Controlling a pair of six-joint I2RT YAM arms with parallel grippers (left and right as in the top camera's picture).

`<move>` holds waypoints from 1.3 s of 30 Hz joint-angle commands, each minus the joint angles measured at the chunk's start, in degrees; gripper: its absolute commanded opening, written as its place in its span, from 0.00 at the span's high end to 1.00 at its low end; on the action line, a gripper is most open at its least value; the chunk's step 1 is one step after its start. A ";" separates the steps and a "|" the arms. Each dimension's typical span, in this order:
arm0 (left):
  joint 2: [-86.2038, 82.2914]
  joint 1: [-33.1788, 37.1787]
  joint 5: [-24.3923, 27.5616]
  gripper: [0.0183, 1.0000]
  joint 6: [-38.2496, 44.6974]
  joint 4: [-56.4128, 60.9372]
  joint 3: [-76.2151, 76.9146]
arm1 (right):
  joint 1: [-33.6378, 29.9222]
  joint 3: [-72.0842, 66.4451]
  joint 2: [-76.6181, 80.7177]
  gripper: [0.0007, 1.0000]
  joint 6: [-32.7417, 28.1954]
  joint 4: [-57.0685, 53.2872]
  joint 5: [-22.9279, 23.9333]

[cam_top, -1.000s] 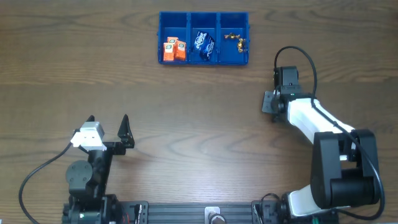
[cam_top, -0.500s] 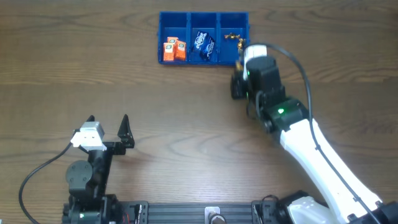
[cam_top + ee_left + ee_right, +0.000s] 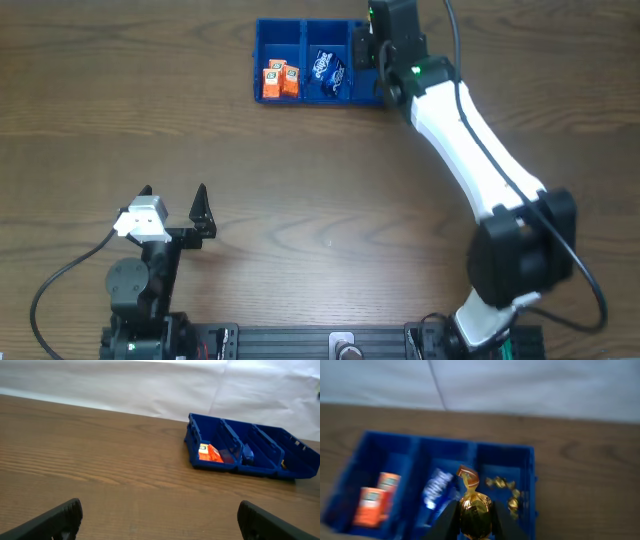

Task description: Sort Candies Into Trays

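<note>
The left pincer point(image 3: 173, 190) is held released and empty above the worktop point(image 3: 330, 200), well apart from the blue tray point(image 3: 258, 60), which lies far ahead of its fingertips and a little towards the right arm.

In the tray, the compartment farthest from the right pincer is filled with orange packets point(image 3: 280, 80), the middle one with blue-wrapped sweets point(image 3: 328, 72), and the one nearest the right pincer with small gold candies point(image 3: 502, 485). Sorting is therefore judged to be well advanced, each kind being kept to its own compartment.

The right pincer point(image 3: 475, 522) is clenched on a gold-wrapped candy point(image 3: 474, 505), which is carried upright between its fingers, above the tray. The gold compartment is seen just ahead of the fingertips and slightly to one side. What is left, as far as can be judged, is for this piece to be brought over that compartment and released among its like.
</note>
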 commanded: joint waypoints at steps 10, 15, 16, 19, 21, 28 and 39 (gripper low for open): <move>-0.17 0.39 0.79 0.00 0.61 -1.95 -1.07 | -2.80 1.20 7.80 0.80 0.98 -0.09 0.13; -0.17 0.39 0.79 0.00 0.61 -1.97 -1.07 | -2.80 1.20 10.23 0.80 1.01 0.44 0.11; -0.17 0.39 0.79 0.00 0.61 -1.95 -1.07 | -2.80 1.20 10.36 0.79 1.01 0.46 0.11; -0.17 0.39 0.79 0.00 0.61 -1.97 -1.07 | -2.80 1.20 10.60 0.69 0.98 0.81 -1.25; -0.17 0.39 0.79 0.00 0.61 -1.97 -1.07 | -2.73 1.20 10.60 0.59 0.98 1.27 -2.21; -0.17 0.39 0.79 0.00 0.61 -1.95 -1.07 | -2.25 1.05 8.98 0.18 0.46 1.77 -2.32; -0.17 0.39 0.79 0.00 0.61 -1.95 -1.07 | -6.45 -14.60 -17.84 0.00 -6.16 2.43 -0.96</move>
